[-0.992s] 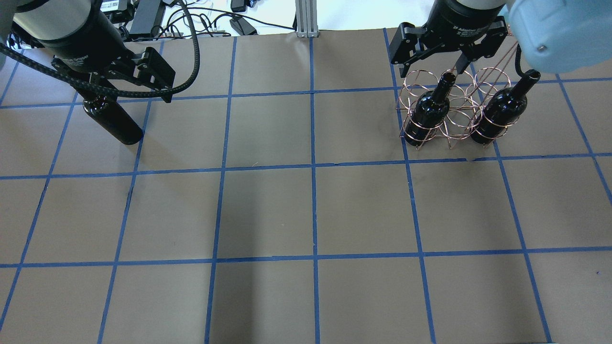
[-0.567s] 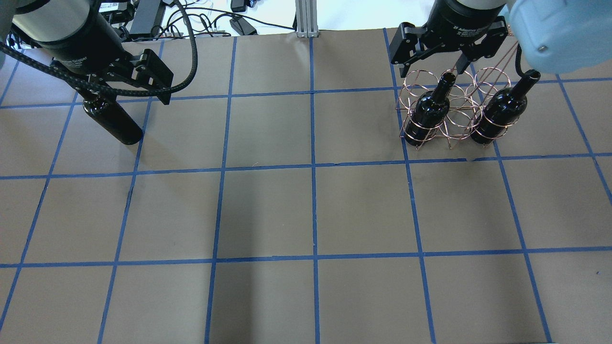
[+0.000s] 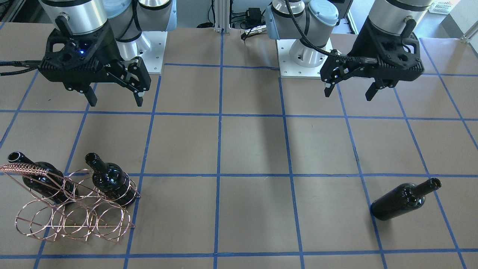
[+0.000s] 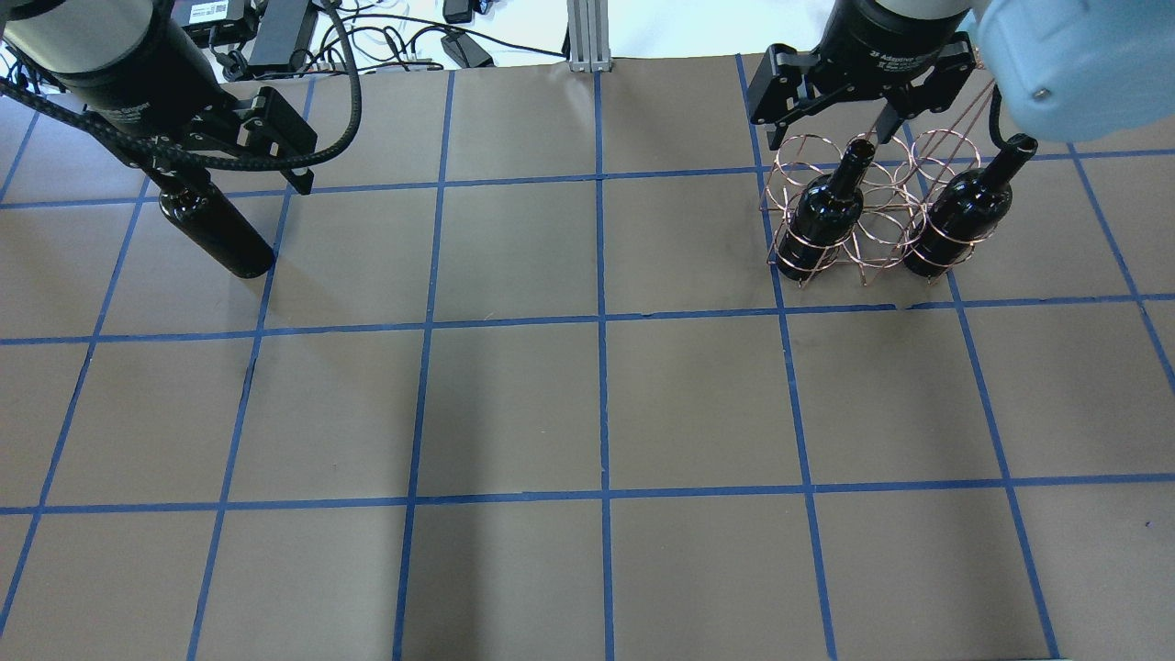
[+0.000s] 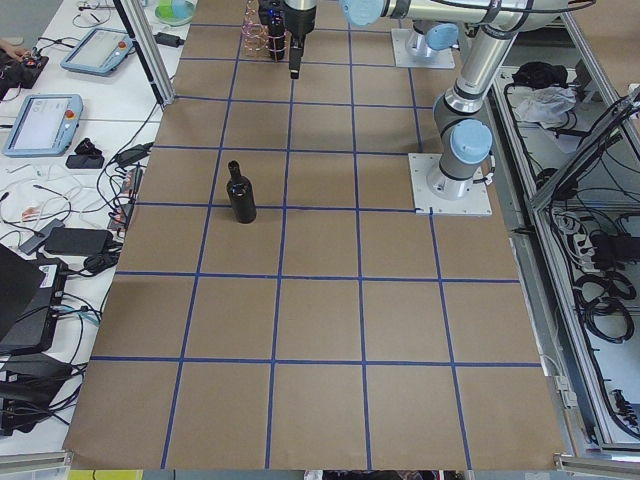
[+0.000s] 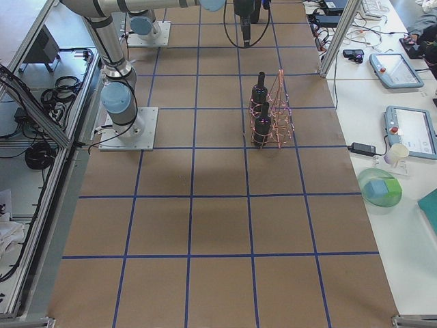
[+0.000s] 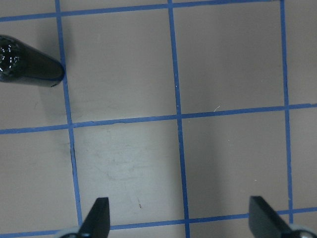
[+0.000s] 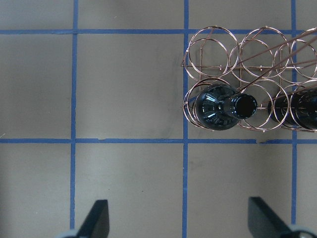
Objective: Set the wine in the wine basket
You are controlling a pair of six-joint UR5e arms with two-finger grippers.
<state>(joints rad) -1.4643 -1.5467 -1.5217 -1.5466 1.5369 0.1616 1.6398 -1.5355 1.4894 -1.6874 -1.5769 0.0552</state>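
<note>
A glossy black wine bottle [image 3: 405,200] stands alone on the brown paper; it also shows in the overhead view [image 4: 216,229], the exterior left view [image 5: 240,192] and the left wrist view [image 7: 27,64]. My left gripper [image 3: 348,93] is open and empty, raised, nearer the robot than that bottle; it shows overhead [image 4: 225,174] and in its wrist view [image 7: 181,218]. The copper wire wine basket [image 3: 74,220] [image 4: 872,211] [image 8: 233,54] holds two bottles [image 4: 826,207] [image 4: 959,220]. My right gripper [image 3: 115,101] [image 4: 826,128] [image 8: 181,218] is open and empty, above the paper beside the basket.
Blue tape lines divide the paper into squares. Cables and power bricks [image 4: 275,37] and an aluminium post [image 4: 587,37] lie past the far edge. Side tables hold teach pendants [image 5: 45,120] [image 6: 392,68]. The basket's braided handle [image 3: 26,170] rises over its bottles.
My left gripper has shifted a little toward the table's far-left corner in the overhead view, still open. The right gripper, the basket and the bottles have not moved.
</note>
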